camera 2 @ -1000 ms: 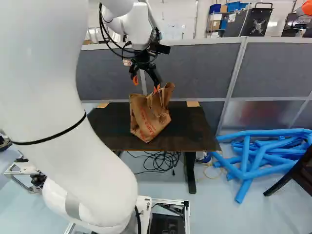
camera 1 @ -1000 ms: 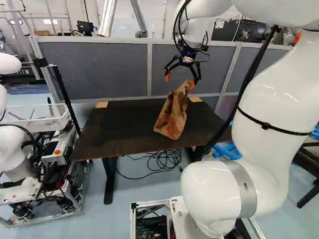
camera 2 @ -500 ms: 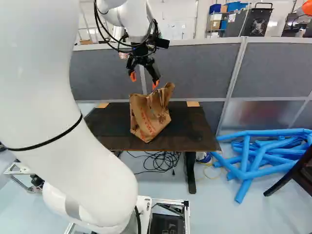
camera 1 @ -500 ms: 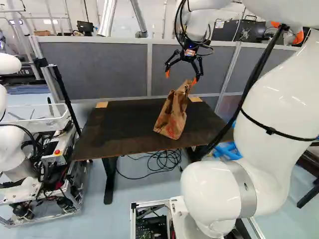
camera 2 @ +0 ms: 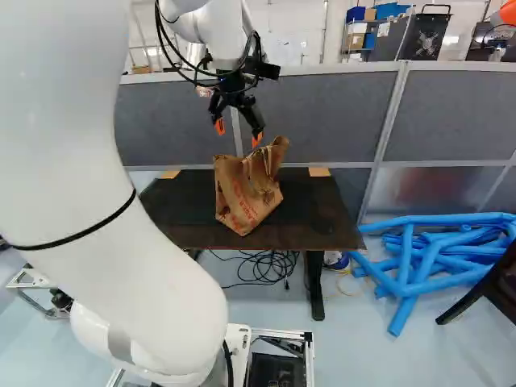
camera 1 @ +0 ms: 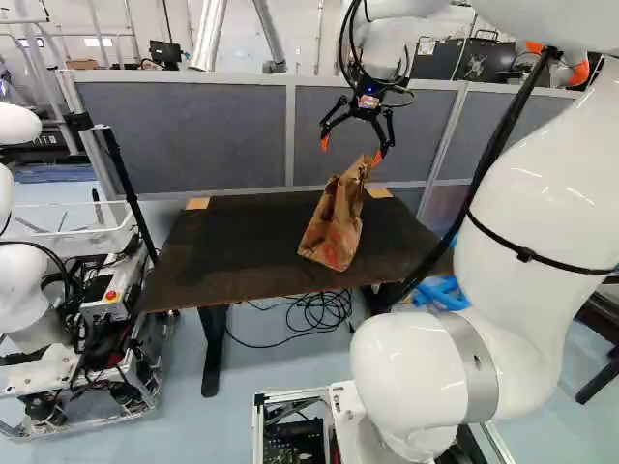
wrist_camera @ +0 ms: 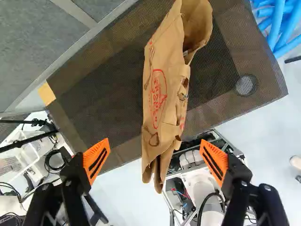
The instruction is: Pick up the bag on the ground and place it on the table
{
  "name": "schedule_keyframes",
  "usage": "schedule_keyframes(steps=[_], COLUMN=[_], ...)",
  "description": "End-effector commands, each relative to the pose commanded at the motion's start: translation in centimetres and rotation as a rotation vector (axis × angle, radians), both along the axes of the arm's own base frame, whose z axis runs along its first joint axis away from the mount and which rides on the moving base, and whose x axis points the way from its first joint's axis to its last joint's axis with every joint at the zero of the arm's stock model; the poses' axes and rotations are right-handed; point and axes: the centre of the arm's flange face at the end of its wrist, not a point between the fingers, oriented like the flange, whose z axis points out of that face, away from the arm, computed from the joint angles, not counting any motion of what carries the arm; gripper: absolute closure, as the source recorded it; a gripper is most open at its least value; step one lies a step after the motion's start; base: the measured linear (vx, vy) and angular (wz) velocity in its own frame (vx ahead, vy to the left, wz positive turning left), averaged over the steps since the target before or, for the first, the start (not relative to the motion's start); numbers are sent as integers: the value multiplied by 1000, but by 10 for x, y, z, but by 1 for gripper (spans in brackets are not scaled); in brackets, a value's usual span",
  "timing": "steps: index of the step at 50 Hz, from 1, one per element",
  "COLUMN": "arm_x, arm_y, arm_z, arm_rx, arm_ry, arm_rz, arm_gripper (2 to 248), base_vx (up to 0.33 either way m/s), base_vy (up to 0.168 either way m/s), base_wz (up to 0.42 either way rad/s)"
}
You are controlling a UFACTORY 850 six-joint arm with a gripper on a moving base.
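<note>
OK, bag [camera 1: 334, 227] standing on tbl [camera 1: 232, 242], gripper [camera 1: 351, 151] near its top w/ fingers wide apart; blue tubes [camera 2: 451, 219] at R of R base view.

**Parts covered, parts cropped**

The arm [camera 2: 105, 185] hides one side of the tabletop [camera 2: 306, 222] in the right base view and much of the blue tubes [camera 2: 435, 262] in the left. Both base views' top edges crop it. Another robot [camera 1: 24, 300] is cut off at the left base view's left edge. The wrist view crops the bag [wrist_camera: 160, 103], whose inside seems mostly hidden.
</note>
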Motion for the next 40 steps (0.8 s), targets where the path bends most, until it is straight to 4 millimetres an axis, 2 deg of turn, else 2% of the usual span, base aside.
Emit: schedule_keyframes(steps=[17, 40], arm_x=[0, 0], arm_y=[0, 0], arm_z=[0, 0], arm_rx=[0, 0], arm_ry=[0, 0], arm_rz=[0, 0], arm_gripper=[3, 3], base_vx=[-77, -158], base_vy=[-2, -4], base_wz=[2, 5])
